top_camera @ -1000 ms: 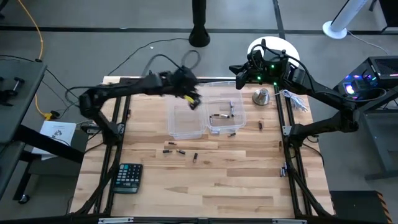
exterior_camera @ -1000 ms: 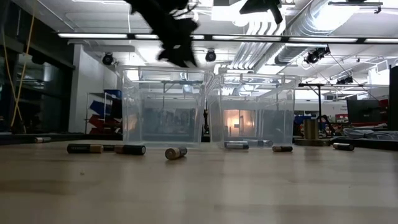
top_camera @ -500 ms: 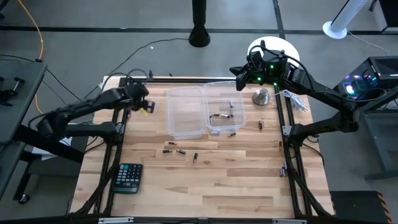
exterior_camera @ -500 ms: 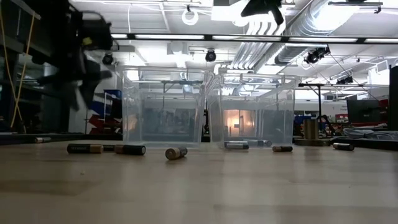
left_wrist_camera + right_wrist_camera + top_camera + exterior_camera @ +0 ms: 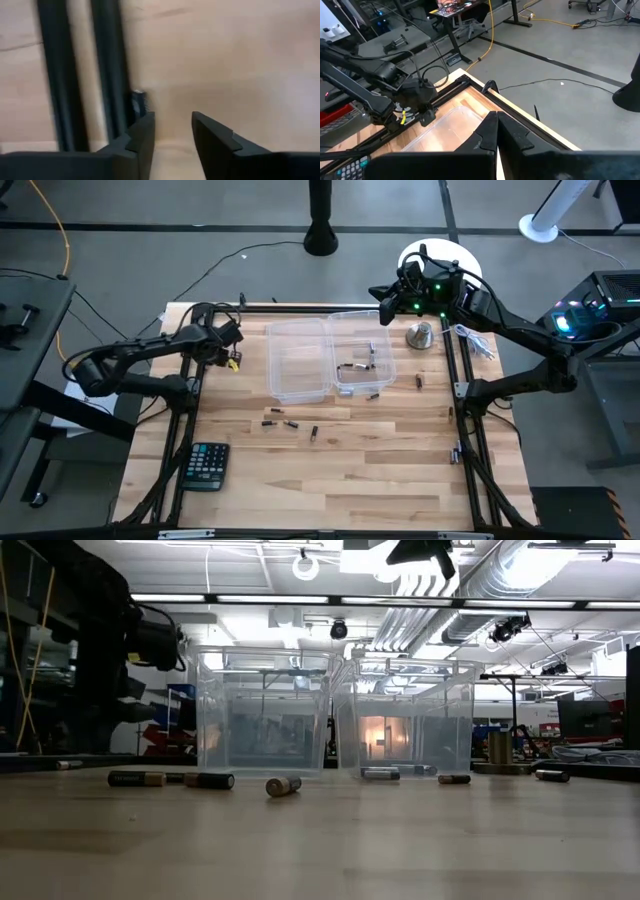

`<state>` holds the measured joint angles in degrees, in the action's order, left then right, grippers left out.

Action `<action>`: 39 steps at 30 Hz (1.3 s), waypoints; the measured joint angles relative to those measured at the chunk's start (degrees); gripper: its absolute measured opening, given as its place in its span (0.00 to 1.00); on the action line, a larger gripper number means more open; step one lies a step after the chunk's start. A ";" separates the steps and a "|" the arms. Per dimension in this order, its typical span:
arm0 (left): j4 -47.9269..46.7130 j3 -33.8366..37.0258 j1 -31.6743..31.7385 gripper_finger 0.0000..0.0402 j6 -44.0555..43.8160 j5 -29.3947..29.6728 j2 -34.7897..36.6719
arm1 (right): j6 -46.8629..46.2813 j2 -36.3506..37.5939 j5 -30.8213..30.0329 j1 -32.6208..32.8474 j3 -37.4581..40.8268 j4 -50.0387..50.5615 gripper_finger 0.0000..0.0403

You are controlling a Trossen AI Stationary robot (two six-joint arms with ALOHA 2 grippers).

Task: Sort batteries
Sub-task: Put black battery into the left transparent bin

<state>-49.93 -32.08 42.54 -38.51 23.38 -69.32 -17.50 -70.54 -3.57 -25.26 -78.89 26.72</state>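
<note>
Several small batteries lie on their sides on the wooden table: five (image 5: 291, 424) in front of the bins, also seen in the low view (image 5: 209, 780), and one (image 5: 419, 381) to the right of the bins. More batteries (image 5: 352, 367) lie in the right clear bin (image 5: 384, 370). The left clear bin (image 5: 298, 392) looks empty. My left gripper (image 5: 230, 345) (image 5: 173, 122) is open near the table's far left corner, beside the frame rail, holding nothing. My right gripper (image 5: 385, 295) (image 5: 496, 120) is shut, raised over the far edge behind the right bin.
A black calculator (image 5: 207, 465) lies near the left near corner. A silver bell-shaped object (image 5: 419, 334) stands right of the bins. Black frame rails (image 5: 190, 380) run along both sides of the table. Bare wood stretches across the near half.
My left arm has swung from above the left bin toward the table's left, drawing back to the far left corner and settling there. The right arm and the batteries have not moved.
</note>
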 joint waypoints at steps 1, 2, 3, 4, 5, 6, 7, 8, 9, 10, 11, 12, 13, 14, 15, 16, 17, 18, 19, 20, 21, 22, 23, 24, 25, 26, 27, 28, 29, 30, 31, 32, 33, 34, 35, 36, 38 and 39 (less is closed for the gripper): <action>-0.09 0.00 0.37 0.24 -0.87 0.93 -0.41 | 0.00 0.00 0.00 0.00 0.00 -0.02 0.00; -0.10 0.00 0.88 0.21 -1.49 1.31 -0.88 | 0.01 0.00 -0.01 0.00 0.00 0.00 0.00; 0.02 0.00 1.35 0.17 -1.57 1.35 -1.36 | 0.12 0.00 -0.02 0.00 0.00 -0.02 0.00; 0.08 0.00 1.69 0.13 -1.54 1.40 -1.92 | 0.64 0.00 -0.02 0.00 0.00 -0.02 0.00; 0.08 0.00 1.94 0.09 -1.42 1.46 -2.53 | 1.02 0.00 -0.02 0.00 0.00 -0.02 0.00; 0.18 0.00 2.17 0.05 -1.28 1.51 -3.09 | 1.05 0.00 -0.02 0.00 0.00 -0.02 0.00; 0.26 0.00 2.36 0.03 -1.18 1.50 -3.56 | 1.05 0.00 -0.02 0.00 0.00 -0.02 0.00; 0.30 0.00 2.56 0.02 -1.16 1.69 -3.89 | 1.09 0.00 -0.02 0.00 0.00 -0.02 0.00; 0.32 0.02 2.56 0.02 -1.35 2.47 -4.22 | 1.33 0.00 -0.02 0.00 0.00 -0.02 0.00; 0.46 0.19 2.56 0.02 -1.58 3.42 -4.52 | 1.49 0.00 -0.04 0.00 0.00 -0.02 0.00; 0.41 0.49 2.56 0.01 -1.96 4.39 -4.70 | 1.51 0.00 -0.04 0.00 0.00 -0.02 0.00; 0.13 0.77 2.56 0.01 -2.69 5.28 -4.81 | 1.51 0.00 -0.04 0.00 0.00 -0.01 0.00; 0.24 1.23 2.56 0.00 -3.62 5.73 -4.81 | 1.51 0.00 -0.04 0.00 0.00 0.00 0.00; 0.36 1.73 2.56 0.00 -4.78 5.85 -4.81 | 1.60 0.00 -0.04 0.00 0.00 0.00 0.00; 0.63 2.36 2.56 0.00 -5.49 5.90 -4.81 | 1.90 0.00 -0.04 0.00 0.00 0.00 0.00; 1.15 2.99 2.53 0.00 -5.86 6.05 -4.77 | 2.11 0.00 -0.04 0.00 0.00 0.01 0.00; 1.66 3.70 2.47 0.00 -6.49 6.15 -4.64 | 2.31 0.00 -0.04 0.00 0.00 0.00 0.00; 2.00 4.46 2.48 0.00 -7.07 5.98 -4.60 | 2.45 0.00 -0.04 0.00 0.00 0.00 0.00; 2.28 4.96 2.49 0.00 -7.71 5.79 -4.56 | 2.55 0.00 -0.04 0.00 0.00 0.01 0.00; 2.49 5.24 2.42 0.00 -7.98 5.79 -4.50 | 2.56 0.00 -0.05 0.00 0.00 -0.01 0.00; 2.51 5.29 2.32 0.00 -8.55 5.72 -4.50 | 2.56 0.00 -0.07 0.00 0.00 0.01 0.00; 2.36 5.16 2.13 0.00 -9.36 5.53 -4.48 | 2.56 0.00 -0.07 0.00 0.00 0.01 0.00; 2.35 4.77 1.77 0.00 -10.17 5.07 -4.18 | 2.56 0.00 -0.07 0.00 0.00 0.00 0.00; 2.64 4.10 1.26 0.00 -10.64 4.88 -3.78 | 2.56 0.00 -0.07 0.00 0.00 0.00 0.00; 2.79 3.65 0.63 0.00 -10.80 4.44 -3.42 | 2.58 0.00 -0.07 -0.07 0.00 -0.02 0.00; 3.61 2.77 0.00 0.00 -10.88 3.02 -3.12 | 2.56 0.00 -0.07 -0.26 0.00 -0.01 0.00; 4.10 1.80 -0.42 0.00 -10.90 2.49 -2.94 | 2.56 0.00 -0.07 -0.38 0.00 0.00 0.00; 4.00 0.87 -0.67 0.00 -10.75 2.83 -2.74 | 2.56 0.00 -0.07 -0.53 0.00 0.00 0.00; 3.55 0.06 -0.65 0.00 -10.27 3.17 -2.57 | 2.56 0.00 -0.08 -0.66 0.00 0.00 0.00; 2.62 -0.83 -0.56 0.00 -9.91 4.04 -2.34 | 2.56 0.00 -0.10 -0.80 0.00 -0.02 0.00; 2.36 -1.59 -0.56 0.00 -9.51 4.93 -2.09 | 2.56 0.00 -0.22 -0.98 0.00 -0.02 0.00; 2.31 -2.42 -0.60 0.00 -9.23 5.65 -1.78 | 2.56 0.00 -0.33 -1.08 0.00 -0.02 0.00; 2.37 -3.06 -0.64 0.00 -8.88 6.34 -1.44 | 2.56 0.00 -0.33 -1.23 0.00 -0.01 0.00; 2.36 -3.43 -0.64 0.00 -8.54 6.67 -1.16 | 2.52 0.00 -0.31 -1.40 0.00 0.00 0.00; 2.45 -3.57 -0.55 0.00 -8.02 6.27 -0.97 | 2.33 0.00 -0.31 -1.40 0.00 0.00 0.00; 3.21 -3.58 -0.45 0.00 -7.24 4.38 -0.89 | 2.14 0.00 -0.31 -1.40 0.00 0.00 0.00; 6.19 -3.14 -0.60 0.00 -5.33 -1.42 -0.89 | 2.08 0.00 -0.30 -1.40 0.00 0.00 0.00; 7.99 -2.62 -1.15 0.00 -4.95 -4.04 -0.94 | 2.10 0.00 -0.28 -1.40 0.00 -0.02 0.00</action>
<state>-41.94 -34.69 41.39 -43.46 19.34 -70.26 -15.40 -70.54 -3.86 -26.65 -78.89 26.70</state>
